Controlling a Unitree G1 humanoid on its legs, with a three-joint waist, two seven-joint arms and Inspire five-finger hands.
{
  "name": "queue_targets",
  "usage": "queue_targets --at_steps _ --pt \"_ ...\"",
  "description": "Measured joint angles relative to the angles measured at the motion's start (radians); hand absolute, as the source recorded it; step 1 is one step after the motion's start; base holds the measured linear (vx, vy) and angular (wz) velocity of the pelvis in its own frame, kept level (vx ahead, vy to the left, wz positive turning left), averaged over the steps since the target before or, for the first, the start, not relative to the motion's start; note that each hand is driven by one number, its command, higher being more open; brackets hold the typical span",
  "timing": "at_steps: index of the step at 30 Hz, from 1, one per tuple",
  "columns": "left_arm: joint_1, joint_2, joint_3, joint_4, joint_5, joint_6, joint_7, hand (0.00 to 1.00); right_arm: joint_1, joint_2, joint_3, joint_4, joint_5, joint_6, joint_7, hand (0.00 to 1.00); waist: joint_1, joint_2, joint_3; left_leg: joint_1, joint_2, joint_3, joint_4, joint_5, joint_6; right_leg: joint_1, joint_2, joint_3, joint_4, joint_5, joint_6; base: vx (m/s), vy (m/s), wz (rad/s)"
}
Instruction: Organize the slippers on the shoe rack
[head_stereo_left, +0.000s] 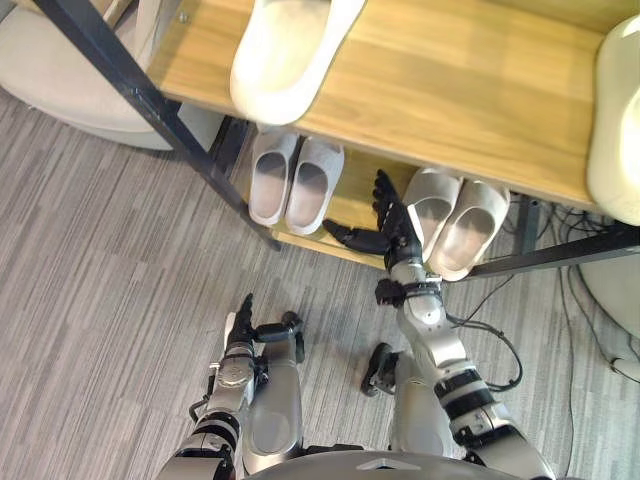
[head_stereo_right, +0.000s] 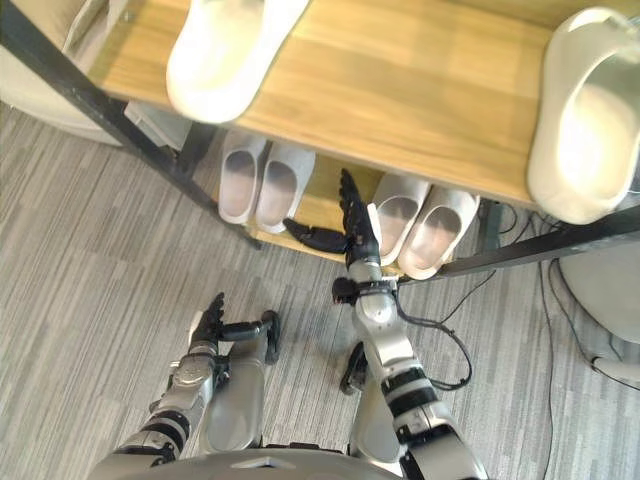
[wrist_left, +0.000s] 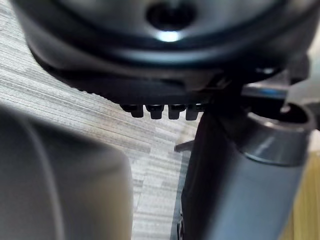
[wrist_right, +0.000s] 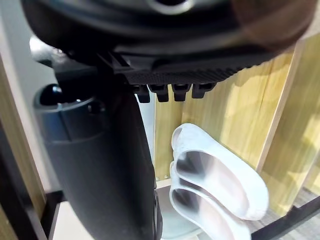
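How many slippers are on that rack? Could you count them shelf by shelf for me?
Upper-shelf slippers: 2
Lower-shelf slippers: 4
Total: 6

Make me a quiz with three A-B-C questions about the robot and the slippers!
1. Where is the right hand?
A) in a box
B) beside the beige pair on the lower shelf
C) on a table

2. How many slippers sit on the lower shelf?
A) two
B) four
C) six

3. How are the right hand's fingers?
A) straight and open
B) curled round a slipper
C) made into a fist

Answers:
1 B, it reaches in next to the beige pair.
2 B, a grey pair and the beige pair stand there.
3 A, the fingers point straight with the thumb out, holding nothing.
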Motion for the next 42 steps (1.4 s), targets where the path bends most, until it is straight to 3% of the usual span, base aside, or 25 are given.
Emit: queue_targets --at_steps 3,6,11,18,24,34,42 --pt "0.0 0.02 -0.029 0.041 0.03 0.027 -0.001 1.0 0.126 -0.01 0.021 -0.01 -0.063 -0.001 0.037 1.0 -0.016 -0.035 -0.027 0.091 -0.013 0.012 -0.092 0.025 -0.004 0.085 0.008 -0.009 -0.096 0.026 0.007 0.14 -0.007 0.02" --pt "0.011 0.024 -0.056 0.075 0.052 0.039 0.002 1.0 0.221 -0.021 0.011 -0.01 -0.111 -0.001 0.058 1.0 -0.032 -0.042 -0.058 0.15 -0.028 0.019 -0.164 0.048 -0.004 0.14 0.01 -0.016 -0.165 0.046 0.015 0.12 -0.004 0.02" --pt "0.076 0.015 -0.07 0.092 0.071 0.052 0.004 1.0 0.357 -0.029 -0.028 0.03 -0.171 0.0 0.064 1.0 -0.062 -0.022 -0.13 0.267 -0.04 0.052 -0.381 0.142 -0.011 0.239 0.046 -0.024 -0.378 0.149 0.02 0.09 -0.018 -0.08" --pt "0.123 -0.002 -0.085 0.104 0.098 0.06 0.003 1.0 0.385 -0.033 -0.034 0.192 -0.264 0.013 0.057 1.0 -0.076 0.009 -0.184 0.399 -0.04 0.084 -0.575 0.235 -0.026 0.323 0.088 -0.004 -0.518 0.224 0.009 0.0 -0.026 -0.14" --pt "0.138 -0.003 -0.135 0.103 0.097 0.071 -0.003 1.0 0.43 -0.035 -0.069 0.242 -0.263 0.043 0.072 1.0 -0.079 0.024 -0.214 0.463 -0.041 0.088 -0.659 0.278 -0.022 0.364 0.105 -0.002 -0.571 0.254 0.005 -0.06 -0.002 -0.03" --pt "0.157 -0.002 -0.195 0.083 0.075 0.07 -0.012 1.0 0.44 -0.014 -0.076 0.288 -0.263 0.042 0.094 1.0 -0.078 0.021 -0.232 0.497 -0.049 0.071 -0.667 0.283 -0.023 0.431 0.117 -0.013 -0.634 0.279 0.008 -0.02 0.002 0.04" --pt "0.225 0.021 -0.454 -0.146 0.026 0.025 -0.079 1.0 0.415 -0.021 -0.113 0.426 -0.254 0.043 0.089 1.0 -0.077 0.032 -0.239 0.509 -0.054 0.053 -0.668 0.283 -0.022 0.456 0.116 -0.029 -0.645 0.278 0.008 -0.01 0.006 0.05"
